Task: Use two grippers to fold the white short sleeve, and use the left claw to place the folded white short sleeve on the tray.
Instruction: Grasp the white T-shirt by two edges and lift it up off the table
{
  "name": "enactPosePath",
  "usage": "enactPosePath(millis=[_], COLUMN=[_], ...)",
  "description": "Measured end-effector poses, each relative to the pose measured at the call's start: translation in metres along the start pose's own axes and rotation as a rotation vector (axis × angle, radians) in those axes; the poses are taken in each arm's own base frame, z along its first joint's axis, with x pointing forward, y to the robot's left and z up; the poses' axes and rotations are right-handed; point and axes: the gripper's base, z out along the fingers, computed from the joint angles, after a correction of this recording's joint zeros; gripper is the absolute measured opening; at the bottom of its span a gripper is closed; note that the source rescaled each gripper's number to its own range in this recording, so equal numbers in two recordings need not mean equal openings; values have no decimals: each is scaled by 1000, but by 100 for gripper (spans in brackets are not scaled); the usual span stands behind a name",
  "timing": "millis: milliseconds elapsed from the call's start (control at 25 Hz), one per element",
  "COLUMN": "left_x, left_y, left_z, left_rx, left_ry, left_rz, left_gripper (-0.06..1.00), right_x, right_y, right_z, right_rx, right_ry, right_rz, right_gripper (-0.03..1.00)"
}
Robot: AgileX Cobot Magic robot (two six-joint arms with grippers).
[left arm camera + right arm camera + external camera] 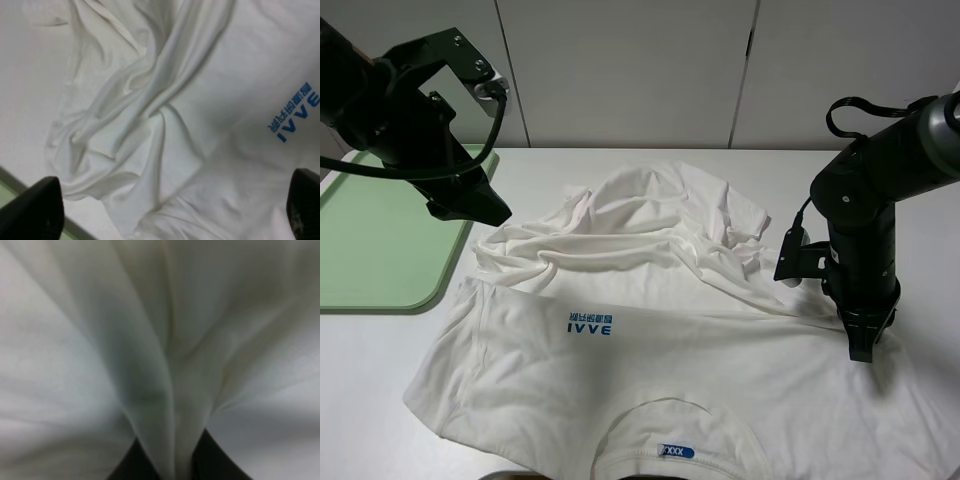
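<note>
One green tray (380,250) sits leftmost on the tabletop (370,390); the left hand (488,211) hangs released over its right rim. Centre, the rumpled white T-shirt (650,350) lies spread on the tabletop. Rightmost, the right hand (863,347) pinches a fold of it.

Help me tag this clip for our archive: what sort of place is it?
Probably a robotics lab bench, not a home: bare white table, plain white wall panels behind, and two black robot arms at a white T-shirt.
</note>
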Motion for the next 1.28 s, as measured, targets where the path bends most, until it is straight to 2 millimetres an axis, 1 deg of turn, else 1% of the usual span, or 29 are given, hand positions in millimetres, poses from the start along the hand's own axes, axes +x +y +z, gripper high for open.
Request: enactPosePath(millis=[80,120,160,400,520,640,880,1280], left_x=[0,0,1,16,27,30,30,33], left_y=[0,1,2,14,18,21,23,21], left_z=[0,2,6,55,83,98,109,111], left_rx=[-1,-4,-3,32,69,93,123,146], left_ry=[1,3,16,205,301,339,373,399], left_rz=[1,2,6,71,94,94,89,88], left_gripper=[87,83,82,80,80,80,80,80], right_x=[0,0,0,0,0,0,0,0], right_y=[0,0,0,0,0,0,0,0], right_z=[0,0,0,0,0,0,0,0], right_rx=[0,0,0,-1,-1,0,1,-2], right_ry=[1,1,1,2,2,1,-3,-4], right_rz=[0,0,0,0,0,0,0,3], right_gripper=[3,3,3,3,3,3,3,3])
